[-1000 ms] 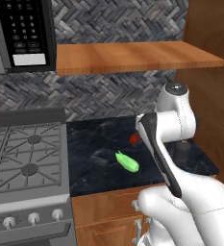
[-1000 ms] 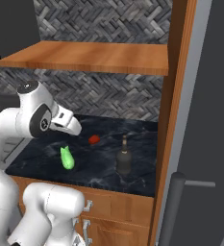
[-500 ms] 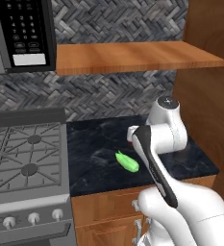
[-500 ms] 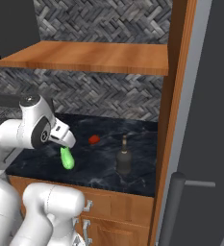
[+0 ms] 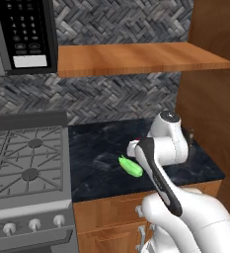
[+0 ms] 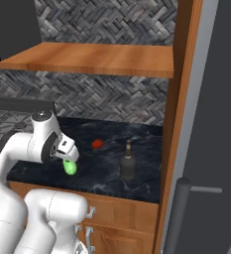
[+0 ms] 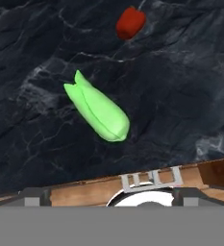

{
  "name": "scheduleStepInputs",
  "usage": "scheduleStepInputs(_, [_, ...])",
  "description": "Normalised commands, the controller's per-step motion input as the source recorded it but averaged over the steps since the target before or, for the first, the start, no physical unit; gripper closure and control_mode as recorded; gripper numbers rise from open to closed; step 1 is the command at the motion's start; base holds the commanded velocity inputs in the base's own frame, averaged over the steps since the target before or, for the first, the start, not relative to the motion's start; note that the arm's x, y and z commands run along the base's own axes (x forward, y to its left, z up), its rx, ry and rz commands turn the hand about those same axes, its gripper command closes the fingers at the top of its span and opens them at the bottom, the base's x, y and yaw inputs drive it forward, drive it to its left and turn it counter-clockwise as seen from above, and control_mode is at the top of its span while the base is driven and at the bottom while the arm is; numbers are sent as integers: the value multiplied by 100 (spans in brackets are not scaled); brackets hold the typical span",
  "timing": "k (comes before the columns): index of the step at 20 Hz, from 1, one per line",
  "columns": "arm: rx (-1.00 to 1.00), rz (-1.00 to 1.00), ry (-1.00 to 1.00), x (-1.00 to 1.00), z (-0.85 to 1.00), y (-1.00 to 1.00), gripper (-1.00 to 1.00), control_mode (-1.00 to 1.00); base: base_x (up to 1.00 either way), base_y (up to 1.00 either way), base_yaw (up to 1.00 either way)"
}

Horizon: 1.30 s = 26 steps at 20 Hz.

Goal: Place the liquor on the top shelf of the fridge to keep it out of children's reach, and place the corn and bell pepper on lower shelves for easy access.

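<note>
Herringbone grey tile backs a dark marbled stone desk (image 5: 101, 163), with a wooden shelf (image 5: 136, 57) above it, a black microwave (image 5: 22, 34) at upper left and a grey gas stove (image 5: 27, 163) beside the desk on its left.

On the desk lies the bright green elongated ear of corn (image 7: 98, 109) — flat on its side, its notched end pointing back and left toward the stove side, not at the small round red bell pepper (image 7: 130, 22), which sits apart from it, nearer the tiled wall. In the right base view the corn (image 6: 69, 167) shows just below the arm's wrist, the pepper (image 6: 97, 144) beyond it, and the dark squat bottle of liquor with a slim neck (image 6: 128, 164) stands upright to the right, well apart from both and near the wooden side panel (image 6: 179, 124). The tall grey fridge with its dark bar handle (image 6: 184, 213) fills the right edge.

The tool hangs above the corn, looking down on it; its fingers stand spread wide and hold nothing.
</note>
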Motion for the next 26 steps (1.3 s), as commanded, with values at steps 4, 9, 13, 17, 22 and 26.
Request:
scheduleStepInputs(4, [0,10,7,35,-1,0,-100,-100,0,0,0])
scheduleStepInputs(9, [-1,14,4,34,-5,0,-100,-100,0,0,0])
scheduleStepInputs(13, [-3,16,1,24,-22,4,-100,-100,0,0,0])
scheduleStepInputs(17, [-3,12,0,19,-32,12,-100,-100,0,0,0])
scheduleStepInputs(22, [-3,9,0,18,-45,19,-100,-100,0,0,0])
scheduleStepInputs(26, [0,6,0,22,-42,1,-100,-100,0,0,0])
